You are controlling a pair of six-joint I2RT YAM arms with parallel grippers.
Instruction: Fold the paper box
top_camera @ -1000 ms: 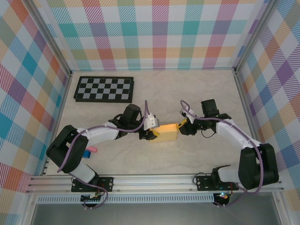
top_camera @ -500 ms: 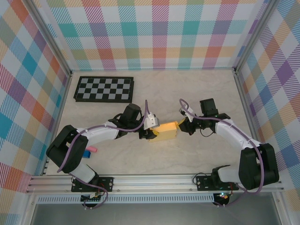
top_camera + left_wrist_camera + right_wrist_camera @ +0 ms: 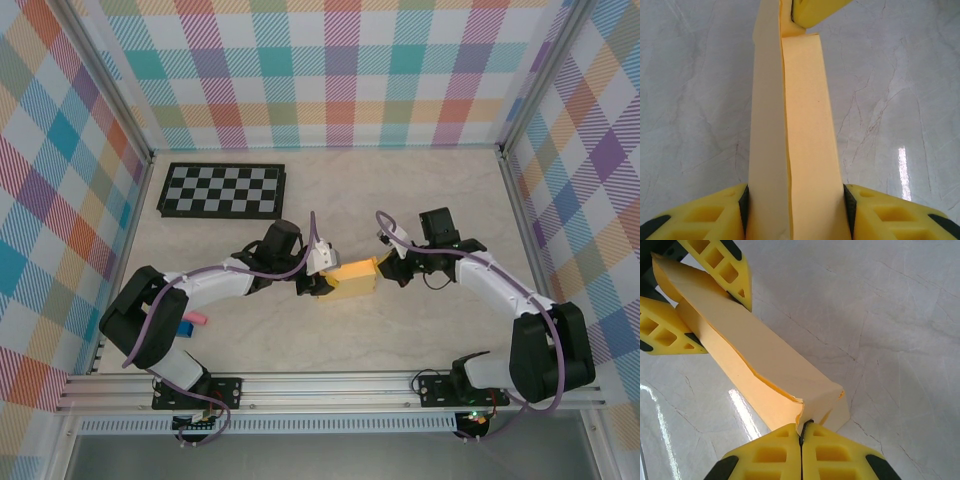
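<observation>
The paper box [image 3: 352, 279] is a yellow-orange, elongated card box lying mid-table between the two arms. My left gripper [image 3: 322, 283] is shut on its left end. In the left wrist view both pads press the box [image 3: 800, 125] from either side, at the gripper [image 3: 795, 194]. My right gripper [image 3: 385, 270] is at the right end with its jaws together. In the right wrist view its tips [image 3: 801, 426] nip the edge of the end flap of the box [image 3: 765, 355]. The left gripper's yellow fingers [image 3: 720, 265] show at the far end.
A black-and-white checkerboard [image 3: 222, 190] lies at the back left. A small pink and blue object [image 3: 193, 322] sits near the left arm's base. Metal rails and plaid walls enclose the marble-patterned tabletop [image 3: 420, 200].
The right gripper has closed at the box's right end and shifted slightly left and back. The left gripper has kept its hold, and the box has barely moved.
</observation>
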